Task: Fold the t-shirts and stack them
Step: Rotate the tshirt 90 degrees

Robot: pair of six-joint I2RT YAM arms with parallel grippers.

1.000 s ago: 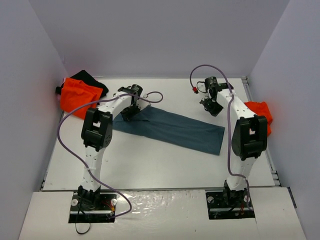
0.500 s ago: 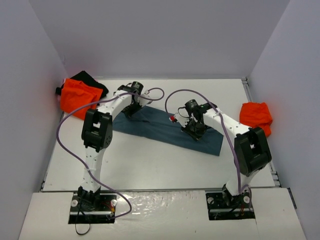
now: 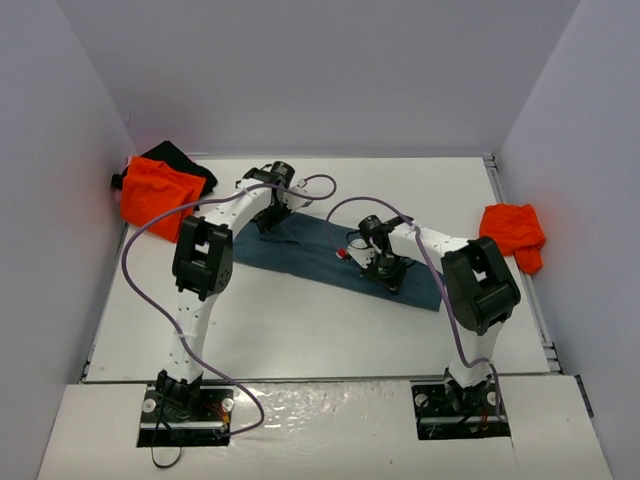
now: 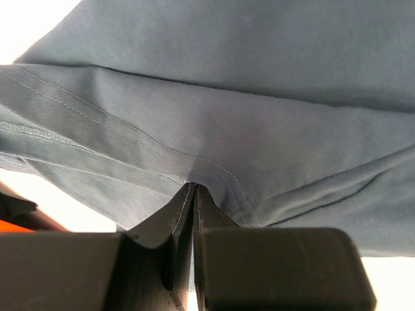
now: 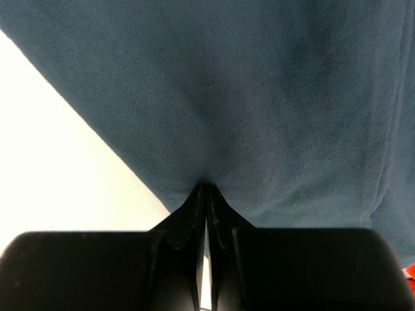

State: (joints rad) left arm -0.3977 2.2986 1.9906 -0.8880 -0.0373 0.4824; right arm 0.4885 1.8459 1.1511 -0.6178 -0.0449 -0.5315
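A blue t-shirt (image 3: 310, 252), folded into a long strip, lies slantwise across the table's middle. My left gripper (image 3: 268, 222) is at its far left end. In the left wrist view the gripper (image 4: 194, 186) is shut, with the shirt's (image 4: 259, 78) stitched hem gathered into the tips. My right gripper (image 3: 386, 272) is over the strip's near edge, right of middle. In the right wrist view it (image 5: 206, 188) is shut, its tips pressing on the cloth (image 5: 259, 97) by the edge, with no cloth showing between the jaws.
A crumpled orange shirt (image 3: 155, 190) lies on a black one (image 3: 180, 158) at the far left corner. Another orange shirt (image 3: 513, 232) sits at the right edge. Grey walls close in three sides of the white table (image 3: 300, 330).
My right arm has swung from the far right of the table down and left onto the blue shirt. My left gripper has shifted slightly towards the back at the shirt's left end.
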